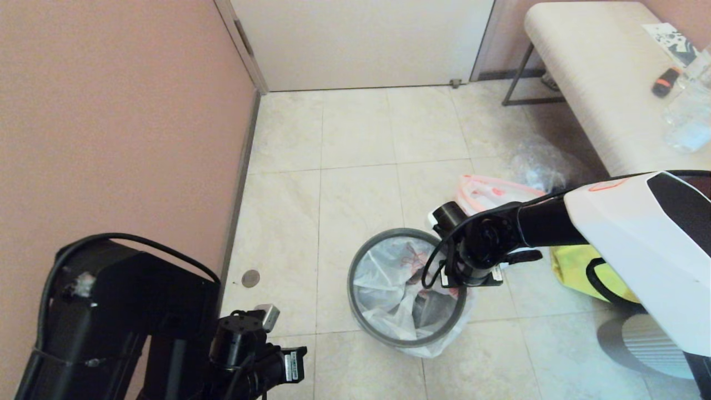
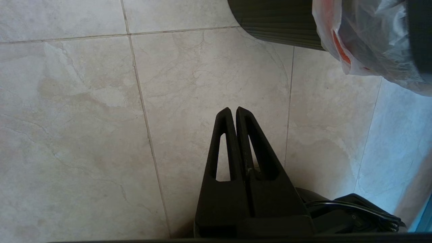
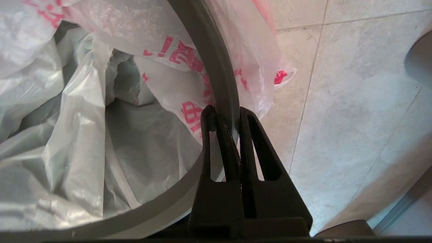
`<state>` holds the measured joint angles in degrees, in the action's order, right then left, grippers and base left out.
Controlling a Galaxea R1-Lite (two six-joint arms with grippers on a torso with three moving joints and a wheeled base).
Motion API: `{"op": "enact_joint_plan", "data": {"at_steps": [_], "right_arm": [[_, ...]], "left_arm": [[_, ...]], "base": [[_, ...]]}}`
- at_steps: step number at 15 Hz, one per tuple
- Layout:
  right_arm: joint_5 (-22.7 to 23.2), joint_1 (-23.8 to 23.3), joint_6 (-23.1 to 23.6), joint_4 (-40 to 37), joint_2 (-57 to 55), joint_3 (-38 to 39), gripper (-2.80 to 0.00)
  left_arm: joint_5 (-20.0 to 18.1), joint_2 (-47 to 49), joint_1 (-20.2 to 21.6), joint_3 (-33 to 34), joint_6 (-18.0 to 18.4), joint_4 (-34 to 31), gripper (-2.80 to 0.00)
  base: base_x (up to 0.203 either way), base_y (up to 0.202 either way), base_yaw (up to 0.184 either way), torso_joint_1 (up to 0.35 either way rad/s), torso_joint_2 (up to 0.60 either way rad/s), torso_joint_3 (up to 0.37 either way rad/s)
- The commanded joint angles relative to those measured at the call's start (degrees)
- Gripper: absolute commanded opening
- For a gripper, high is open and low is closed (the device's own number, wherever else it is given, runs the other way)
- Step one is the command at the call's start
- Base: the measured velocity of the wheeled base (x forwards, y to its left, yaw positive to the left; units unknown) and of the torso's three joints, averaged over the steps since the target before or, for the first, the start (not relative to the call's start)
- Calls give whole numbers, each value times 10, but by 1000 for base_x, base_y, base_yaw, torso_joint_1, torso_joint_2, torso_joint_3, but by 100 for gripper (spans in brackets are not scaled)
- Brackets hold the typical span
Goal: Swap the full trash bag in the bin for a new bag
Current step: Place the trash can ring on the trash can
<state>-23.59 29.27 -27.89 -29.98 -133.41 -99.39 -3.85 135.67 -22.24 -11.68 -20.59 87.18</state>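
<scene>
Bin [image 1: 439,347] hoop [image 3: 216,67] sits pinched between the right gripper's [image 3: 224,113] fingers, over the new bag [image 3: 84,135]; left gripper [image 2: 233,113] clenched empty, farther off.

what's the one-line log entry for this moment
right gripper: jaws shut on hoop over new bag in bin | left gripper: shut, empty, parked low | full trash bag: on floor behind bin
</scene>
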Motion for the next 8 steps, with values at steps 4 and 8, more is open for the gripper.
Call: {"op": "enact_joint_plan", "data": {"at_steps": [4, 8], "right_arm": [[-1, 1, 0, 2, -20, -18, -280], [1, 5, 2, 3, -32, -42, -280]], "left_arm": [[0, 1, 0, 0, -2, 5, -280], [0, 1, 0, 0, -2, 5, -280]], "base": [[0, 0, 0, 0, 0, 0], [0, 0, 0, 0, 0, 0]]}}
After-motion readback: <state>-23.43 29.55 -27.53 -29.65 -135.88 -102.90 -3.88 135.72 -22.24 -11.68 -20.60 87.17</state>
